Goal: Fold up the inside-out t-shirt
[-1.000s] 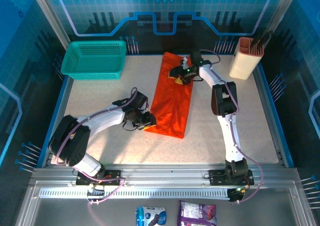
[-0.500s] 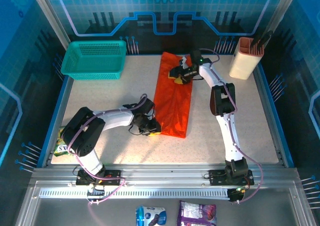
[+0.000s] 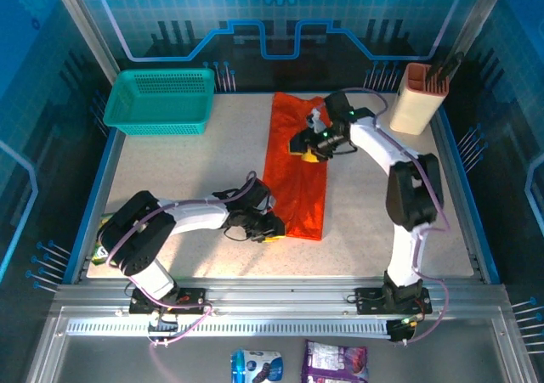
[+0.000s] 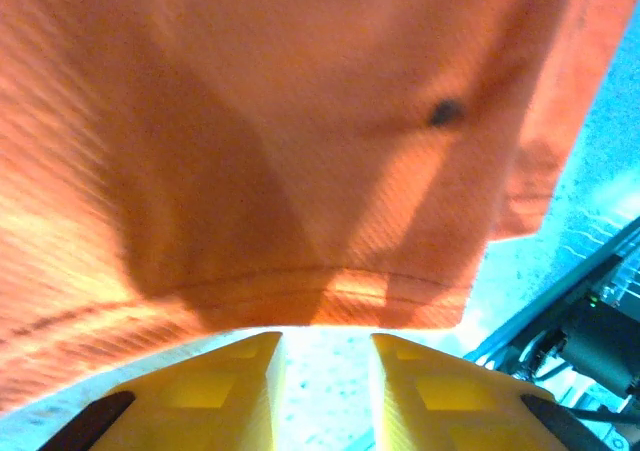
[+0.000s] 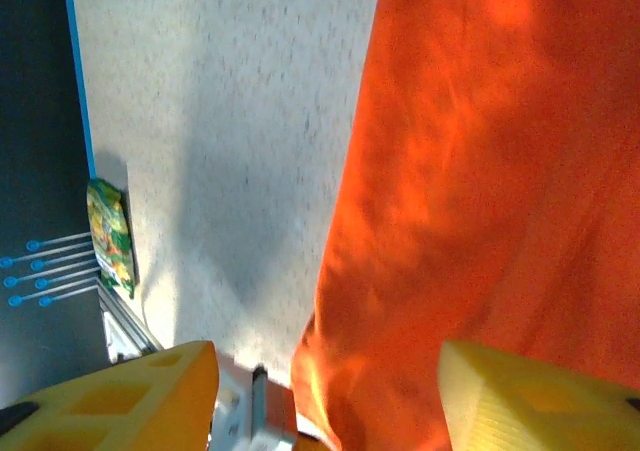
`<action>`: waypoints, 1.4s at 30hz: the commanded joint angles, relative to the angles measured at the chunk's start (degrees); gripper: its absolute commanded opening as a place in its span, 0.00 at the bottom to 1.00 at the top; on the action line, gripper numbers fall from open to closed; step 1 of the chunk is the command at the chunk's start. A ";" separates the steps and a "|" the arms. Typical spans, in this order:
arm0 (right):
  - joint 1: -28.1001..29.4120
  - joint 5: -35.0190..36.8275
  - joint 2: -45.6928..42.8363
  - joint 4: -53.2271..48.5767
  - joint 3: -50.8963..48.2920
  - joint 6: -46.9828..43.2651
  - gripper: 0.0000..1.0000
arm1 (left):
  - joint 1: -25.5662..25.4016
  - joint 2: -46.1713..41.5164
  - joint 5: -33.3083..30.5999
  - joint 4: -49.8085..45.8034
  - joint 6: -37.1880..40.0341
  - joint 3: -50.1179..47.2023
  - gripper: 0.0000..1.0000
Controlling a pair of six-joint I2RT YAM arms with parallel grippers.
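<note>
On the table (image 3: 170,175), the orange-red t-shirt (image 3: 294,179) lies in a narrow strip

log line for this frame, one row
t-shirt: folded into long strip | left gripper: open, at near hem | right gripper: open, over far half
</note>
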 commanded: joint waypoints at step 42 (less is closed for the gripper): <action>22.43 10.76 -20.56 12.22 -39.39 19.66 0.00 | 15.14 -6.24 -1.23 -8.78 9.18 3.79 0.33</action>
